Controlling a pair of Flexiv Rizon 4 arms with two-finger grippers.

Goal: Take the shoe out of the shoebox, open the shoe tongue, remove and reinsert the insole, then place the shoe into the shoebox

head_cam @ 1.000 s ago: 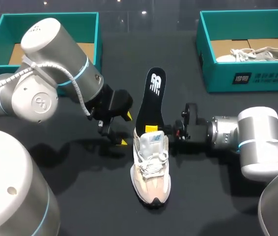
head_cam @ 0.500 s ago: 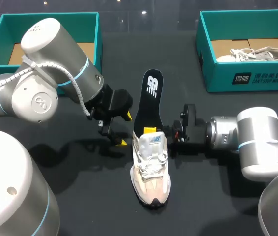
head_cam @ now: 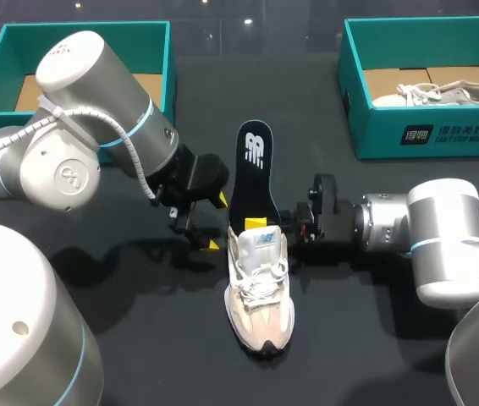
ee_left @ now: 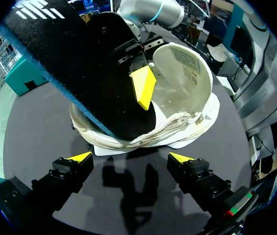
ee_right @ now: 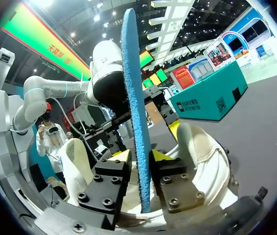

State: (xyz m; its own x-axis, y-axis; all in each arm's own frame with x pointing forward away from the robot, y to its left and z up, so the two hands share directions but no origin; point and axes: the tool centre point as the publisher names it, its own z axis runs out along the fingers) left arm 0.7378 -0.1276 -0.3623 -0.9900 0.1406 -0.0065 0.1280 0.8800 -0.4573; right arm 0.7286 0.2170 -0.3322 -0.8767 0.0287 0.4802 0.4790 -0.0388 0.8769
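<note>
- Dark matte counter [head_cam: 138,338]; two teal card shoeboxes, one [head_cam: 85,27] well behind the shoe to its left, one [head_cam: 443,135] behind to its right.
- Shoe [head_cam: 259,296]: pale mesh upper, soft padded collar, standing on its sole, unheld.
- Insole [head_cam: 251,173]: thin, flat, black fabric face, blue foam back. It rises from the shoe's heel opening, edge-on between my slightly open right jaws.
- My left jaws stand apart, empty, just beside the shoe's heel.
- Risk: the limp insole may buckle or slip, and the unheld shoe may drag or tip.
</note>
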